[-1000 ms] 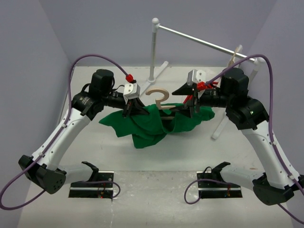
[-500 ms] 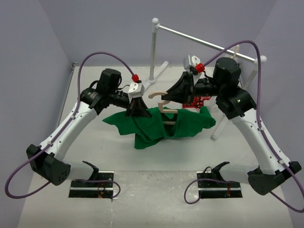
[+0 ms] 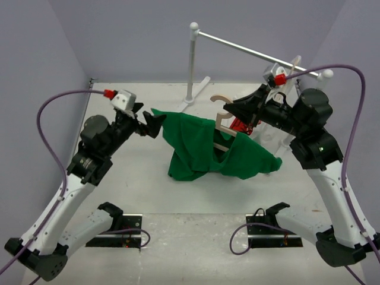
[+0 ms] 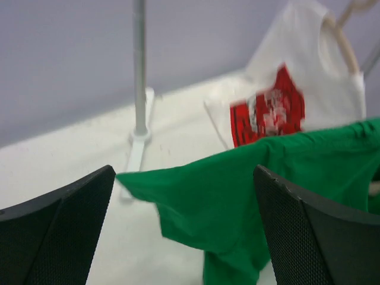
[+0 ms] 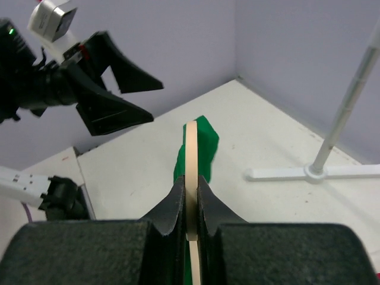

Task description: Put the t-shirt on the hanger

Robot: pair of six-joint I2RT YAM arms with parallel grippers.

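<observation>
T-shirt (image 3: pixel 196 148), one green (on one hanger (image 3: pixel 221 122))

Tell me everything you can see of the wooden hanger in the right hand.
The hanger is light tan wood, a thin frame with a curved hook on top. It is held up in the air, tilted, with the right hand shut on it, and it shows edge-on in the right wrist view. The green t-shirt drapes over it, hiding most of the frame.

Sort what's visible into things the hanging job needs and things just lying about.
Job: green t-shirt, wooden hanger clamped in the right hand, open left hand.
Just there: white printed shirt hung on the clothes rail.
</observation>
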